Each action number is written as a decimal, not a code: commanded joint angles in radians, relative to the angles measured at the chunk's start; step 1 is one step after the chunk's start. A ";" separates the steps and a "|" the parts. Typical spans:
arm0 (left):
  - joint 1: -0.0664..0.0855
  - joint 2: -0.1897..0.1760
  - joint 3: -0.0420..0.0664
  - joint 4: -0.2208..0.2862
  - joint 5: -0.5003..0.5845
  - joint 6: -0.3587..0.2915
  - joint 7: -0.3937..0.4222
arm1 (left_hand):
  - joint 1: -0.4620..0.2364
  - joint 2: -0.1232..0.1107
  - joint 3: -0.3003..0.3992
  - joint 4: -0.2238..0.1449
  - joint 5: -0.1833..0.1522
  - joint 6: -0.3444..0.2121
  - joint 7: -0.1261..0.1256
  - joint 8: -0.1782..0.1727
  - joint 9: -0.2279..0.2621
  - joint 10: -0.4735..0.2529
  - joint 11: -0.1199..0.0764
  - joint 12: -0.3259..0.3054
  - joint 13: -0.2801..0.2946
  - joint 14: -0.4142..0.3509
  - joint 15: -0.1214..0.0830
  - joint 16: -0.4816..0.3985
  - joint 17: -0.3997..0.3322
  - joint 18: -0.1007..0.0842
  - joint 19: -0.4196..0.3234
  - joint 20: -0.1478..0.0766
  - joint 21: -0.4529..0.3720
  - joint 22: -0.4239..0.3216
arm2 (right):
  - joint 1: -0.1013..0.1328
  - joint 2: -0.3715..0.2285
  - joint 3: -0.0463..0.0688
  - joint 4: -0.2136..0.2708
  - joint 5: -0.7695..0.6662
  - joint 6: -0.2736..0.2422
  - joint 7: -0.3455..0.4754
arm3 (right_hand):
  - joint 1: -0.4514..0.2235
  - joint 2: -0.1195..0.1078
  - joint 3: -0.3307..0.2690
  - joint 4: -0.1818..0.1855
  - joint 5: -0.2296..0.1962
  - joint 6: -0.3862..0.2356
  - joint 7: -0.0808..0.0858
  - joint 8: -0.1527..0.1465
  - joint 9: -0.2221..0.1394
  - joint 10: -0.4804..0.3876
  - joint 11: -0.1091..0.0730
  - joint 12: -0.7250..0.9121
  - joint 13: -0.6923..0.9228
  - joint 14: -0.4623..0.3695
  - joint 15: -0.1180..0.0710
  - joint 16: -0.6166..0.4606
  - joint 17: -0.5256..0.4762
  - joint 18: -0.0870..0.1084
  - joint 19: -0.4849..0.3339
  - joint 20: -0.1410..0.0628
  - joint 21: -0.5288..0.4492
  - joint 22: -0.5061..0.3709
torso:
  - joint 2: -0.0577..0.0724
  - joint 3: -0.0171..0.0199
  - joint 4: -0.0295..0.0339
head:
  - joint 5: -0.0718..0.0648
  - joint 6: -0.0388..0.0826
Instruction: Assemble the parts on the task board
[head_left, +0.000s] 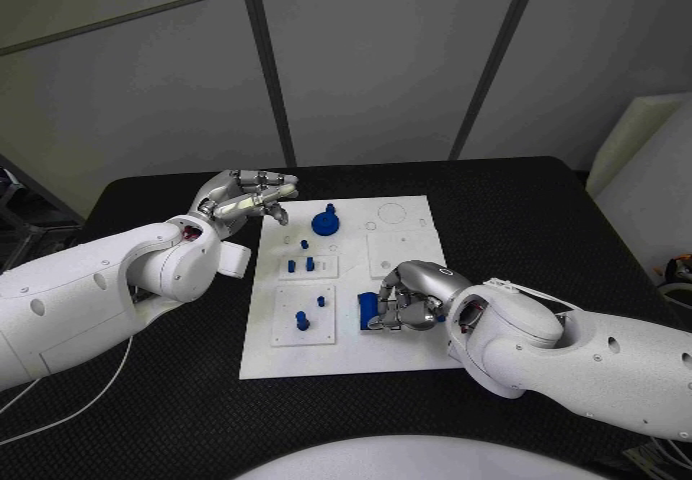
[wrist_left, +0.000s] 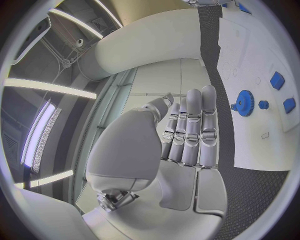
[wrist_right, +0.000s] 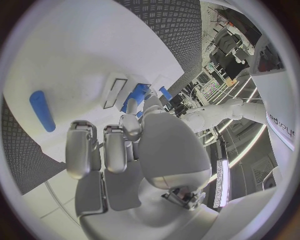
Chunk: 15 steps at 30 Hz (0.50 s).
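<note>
The white task board (head_left: 404, 355) lies in the middle of the black table. A blue gear (head_left: 326, 220) stands near its far edge, and several small blue pegs (head_left: 299, 266) stand in the left-hand insets. My right hand (head_left: 407, 305) is down on the board's middle, fingers curled around a blue block (head_left: 371, 311). In the right wrist view the right hand (wrist_right: 125, 145) pinches that blue block (wrist_right: 134, 97) at its fingertips. My left hand (head_left: 253, 195) hovers off the board's far left corner, fingers straight, holding nothing. The left wrist view shows the left hand (wrist_left: 187, 135) apart from the gear (wrist_left: 244, 102).
A blue peg (wrist_right: 42, 110) lies flat on the board beside my right hand. White insets with shallow round recesses (head_left: 392, 212) take up the board's far right. Bare black table (head_left: 548, 215) surrounds the board.
</note>
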 joint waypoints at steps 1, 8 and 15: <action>0.001 -0.001 0.001 0.001 0.002 0.012 0.001 | 0.001 0.007 -0.005 0.001 -0.002 -0.005 0.002 0.004 0.000 -0.008 -0.001 0.005 0.002 -0.006 0.002 0.000 -0.001 -0.019 -0.005 0.004 -0.004 -0.001 | 0.000 -0.011 -0.001 0.008 -0.010 -0.019 0.014 | -0.007 -0.008 -0.018 0.006 -0.004 0.007 0.002 0.004 0.003 0.007 0.000 -0.001 -0.002 0.062 -0.007 0.004 0.028 -0.010 0.014 -0.004 0.003 0.073 | -0.001 0.0002 -0.0002 | 0.001 0.001; 0.001 -0.005 0.000 0.001 0.002 0.012 0.000 | 0.001 0.007 -0.005 0.001 -0.002 -0.005 0.002 0.004 0.000 -0.008 -0.001 0.005 0.002 -0.006 0.002 0.000 -0.001 -0.019 -0.005 0.004 -0.004 -0.001 | 0.000 -0.064 -0.001 0.046 0.076 -0.094 0.133 | -0.048 -0.012 -0.049 0.039 0.023 -0.038 0.019 -0.026 -0.004 -0.027 0.014 -0.050 -0.040 0.059 0.002 -0.002 0.019 -0.007 0.004 0.002 -0.009 0.057 | -0.001 0.0000 0.0001 | 0.000 0.002; 0.001 -0.009 0.000 0.000 0.002 0.010 0.001 | 0.001 0.007 -0.005 0.001 -0.002 -0.005 0.002 0.004 0.000 -0.008 -0.001 0.005 0.002 -0.006 0.002 0.000 -0.001 -0.019 -0.005 0.004 -0.004 -0.001 | 0.000 -0.173 -0.001 0.097 0.222 -0.143 0.284 | 0.005 0.044 -0.039 0.040 0.055 -0.110 0.069 -0.190 -0.101 -0.048 0.055 -0.075 -0.058 0.059 0.036 0.000 0.029 -0.003 -0.006 0.032 -0.022 0.040 | -0.002 -0.0001 -0.0018 | -0.008 0.006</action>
